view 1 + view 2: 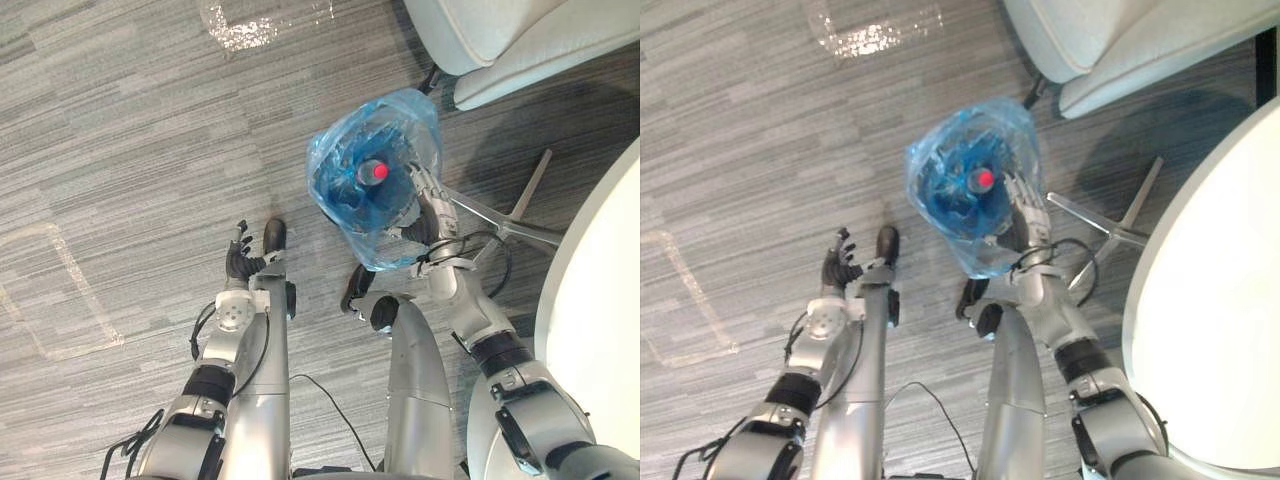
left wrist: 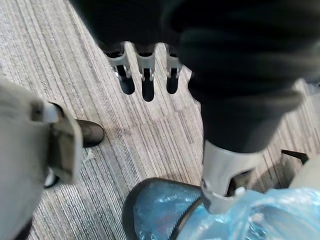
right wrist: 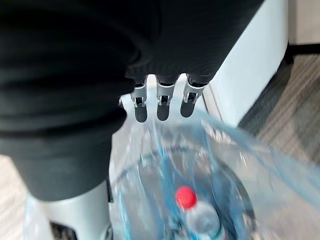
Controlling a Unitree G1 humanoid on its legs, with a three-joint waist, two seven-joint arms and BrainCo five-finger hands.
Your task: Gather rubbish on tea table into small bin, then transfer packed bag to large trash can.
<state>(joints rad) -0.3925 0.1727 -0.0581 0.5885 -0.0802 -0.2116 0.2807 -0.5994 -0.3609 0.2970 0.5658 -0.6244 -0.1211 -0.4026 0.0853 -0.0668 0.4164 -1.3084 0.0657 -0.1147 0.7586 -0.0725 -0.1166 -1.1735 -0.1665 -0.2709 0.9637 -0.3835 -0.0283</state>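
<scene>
Bin (image 1: 345,197): standing on floor, right of centre, lined with blue bag (image 1: 420,115); bottle (image 1: 377,172) inside.
Right hand (image 1: 425,205): open at bin's right rim, not yet gripping.
Left hand (image 1: 240,262): idle at left, fingers relaxed.
Carry, once gripped: level, firm, wide of chair (image 1: 500,40) and table (image 1: 600,300).

A blue translucent plastic bag (image 1: 345,165) lines a bin standing on the grey striped carpet (image 1: 130,150), a clear bottle with a red cap (image 1: 378,172) inside. The right hand (image 1: 427,200) is open at its right side. The left hand (image 1: 240,263) hangs nearer, left, empty. A white round table (image 1: 600,300) lies right, a pale grey armchair (image 1: 500,35) far right.
</scene>
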